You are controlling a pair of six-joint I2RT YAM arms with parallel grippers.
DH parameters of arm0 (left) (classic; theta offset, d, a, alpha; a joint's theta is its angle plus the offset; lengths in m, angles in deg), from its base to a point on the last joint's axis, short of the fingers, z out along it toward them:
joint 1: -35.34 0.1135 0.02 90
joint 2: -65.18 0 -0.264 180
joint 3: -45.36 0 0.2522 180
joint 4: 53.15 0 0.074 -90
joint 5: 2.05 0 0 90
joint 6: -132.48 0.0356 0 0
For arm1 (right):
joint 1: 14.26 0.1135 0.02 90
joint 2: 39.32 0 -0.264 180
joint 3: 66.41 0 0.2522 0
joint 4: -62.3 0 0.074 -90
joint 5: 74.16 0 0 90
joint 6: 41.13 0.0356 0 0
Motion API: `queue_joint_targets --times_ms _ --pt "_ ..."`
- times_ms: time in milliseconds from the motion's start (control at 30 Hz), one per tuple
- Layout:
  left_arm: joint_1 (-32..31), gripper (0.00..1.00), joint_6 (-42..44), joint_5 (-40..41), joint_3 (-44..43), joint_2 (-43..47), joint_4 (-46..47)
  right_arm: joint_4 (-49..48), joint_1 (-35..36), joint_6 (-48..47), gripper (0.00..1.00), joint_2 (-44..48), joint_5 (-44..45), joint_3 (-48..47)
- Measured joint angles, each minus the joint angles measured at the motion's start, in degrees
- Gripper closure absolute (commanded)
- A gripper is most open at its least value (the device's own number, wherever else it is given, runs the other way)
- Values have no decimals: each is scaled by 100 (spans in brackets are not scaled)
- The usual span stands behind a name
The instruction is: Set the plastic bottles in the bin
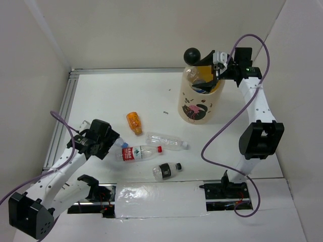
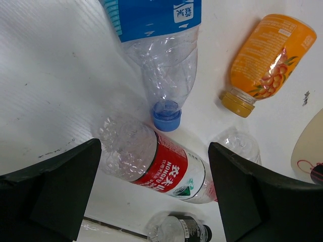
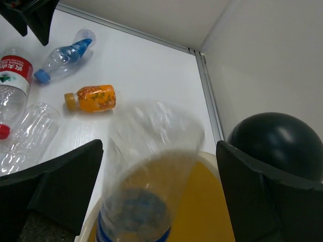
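My right gripper (image 1: 216, 75) hangs open over the cream bin (image 1: 202, 108). In the right wrist view a clear bottle with a blue band (image 3: 151, 171) shows blurred between the parted fingers (image 3: 65, 176), touching neither, its lower end inside the yellow bin (image 3: 217, 206). My left gripper (image 2: 154, 191) is open above the red-labelled bottle (image 2: 151, 164), beside the blue-labelled bottle (image 2: 161, 45). On the table lie the orange bottle (image 1: 134, 122), a clear bottle (image 1: 166, 141) and a black-labelled bottle (image 1: 165, 171).
The bin has a black ball ear (image 1: 192, 54) at its rim, close to my right gripper. White walls enclose the table on three sides, with a metal rail (image 1: 63, 116) along the left. A purple cable (image 1: 227, 126) loops beside the right arm.
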Motion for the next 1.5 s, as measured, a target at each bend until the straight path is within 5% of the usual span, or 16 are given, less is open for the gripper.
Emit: queue_joint_targets --times_ms 333,533,767,1100,1267,1400,1500 --pt "0 0 -249 413 33 -55 -105 597 24 -278 0 328 -13 -87" --pt "28 0 -273 999 2 -1069 -22 498 24 247 0 1331 -44 -83" --pt "225 0 299 1132 -190 -1937 1003 435 7 485 0 2192 -105 479" --pt "245 0 667 992 -223 -2146 1840 503 -31 610 0 2210 -63 1119" --pt "245 0 763 944 -361 -3069 2103 514 -83 638 0 2210 -63 1163" --pt "227 14 789 966 -496 -3414 2291 531 -236 647 0 2251 -63 1163" --pt "195 45 861 920 -505 -3438 2365 531 -367 651 0 2339 -61 1185"
